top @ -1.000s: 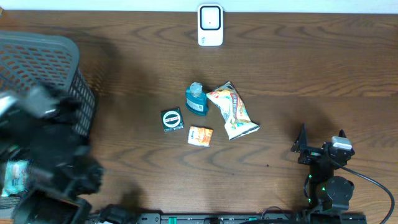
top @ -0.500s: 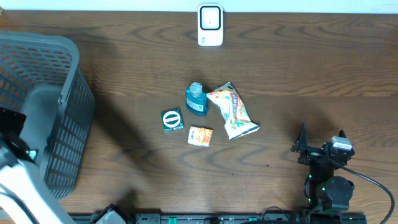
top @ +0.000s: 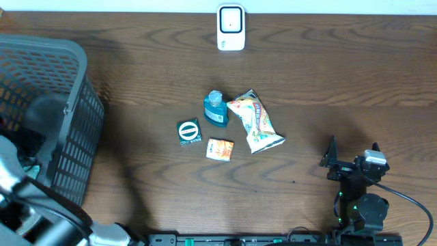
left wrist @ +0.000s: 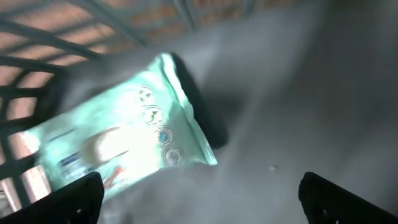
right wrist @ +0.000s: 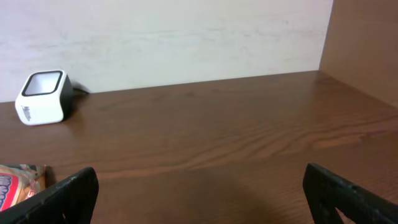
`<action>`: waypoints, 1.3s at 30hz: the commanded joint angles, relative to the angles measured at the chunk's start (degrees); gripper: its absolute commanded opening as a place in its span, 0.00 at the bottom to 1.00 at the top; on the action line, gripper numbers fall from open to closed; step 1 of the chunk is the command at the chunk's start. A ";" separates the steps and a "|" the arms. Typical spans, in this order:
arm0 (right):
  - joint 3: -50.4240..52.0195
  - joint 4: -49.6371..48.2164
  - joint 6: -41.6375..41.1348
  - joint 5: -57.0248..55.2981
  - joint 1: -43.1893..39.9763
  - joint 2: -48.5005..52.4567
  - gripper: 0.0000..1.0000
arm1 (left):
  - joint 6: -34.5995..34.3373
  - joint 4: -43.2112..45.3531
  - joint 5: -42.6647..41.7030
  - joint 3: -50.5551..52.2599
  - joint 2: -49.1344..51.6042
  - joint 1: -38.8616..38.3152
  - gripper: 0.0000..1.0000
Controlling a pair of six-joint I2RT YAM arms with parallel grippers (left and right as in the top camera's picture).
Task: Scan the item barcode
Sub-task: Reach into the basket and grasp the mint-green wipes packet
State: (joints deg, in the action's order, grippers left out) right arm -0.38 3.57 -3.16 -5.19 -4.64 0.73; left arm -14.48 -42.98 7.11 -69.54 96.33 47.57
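Left gripper (left wrist: 202, 202) hangs inside the basket (left wrist: 298, 93), jaws spread wide and empty, wipes pack (left wrist: 118, 149) just ahead-left (probably lining up a grab). Right gripper (right wrist: 199, 196) sits wide open, empty too, scanner (right wrist: 42, 96) far ahead.

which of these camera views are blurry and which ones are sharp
Left wrist view: heavy motion smear, the mint-green packet soft-edged. Overhead view: the blue bottle is crisp, and only the left arm by the basket is blurred. Right wrist view: sharp and evenly lit, the scanner clear.
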 commanded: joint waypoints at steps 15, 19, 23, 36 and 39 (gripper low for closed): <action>0.07 0.13 0.66 -0.48 -0.17 -0.20 0.99 | 3.67 -0.76 9.55 0.09 11.78 0.24 0.98; 0.07 0.11 0.66 -0.46 -0.17 -0.17 0.99 | -1.46 -1.66 17.44 0.09 11.30 0.24 0.99; 0.07 0.11 0.66 -0.46 -0.17 -0.20 0.99 | -2.99 -0.90 15.65 0.70 11.26 0.33 0.98; 0.07 0.11 0.66 -0.46 -0.17 -0.20 0.99 | -7.28 4.46 10.80 10.91 11.30 0.31 0.20; 0.07 0.13 0.66 -0.46 -0.17 -0.20 0.99 | -7.26 4.50 6.73 10.82 11.23 -0.22 0.08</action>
State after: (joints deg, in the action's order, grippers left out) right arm -0.38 3.57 -3.18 -5.19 -4.64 0.73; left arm -19.84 -37.67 22.00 -62.37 103.92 47.40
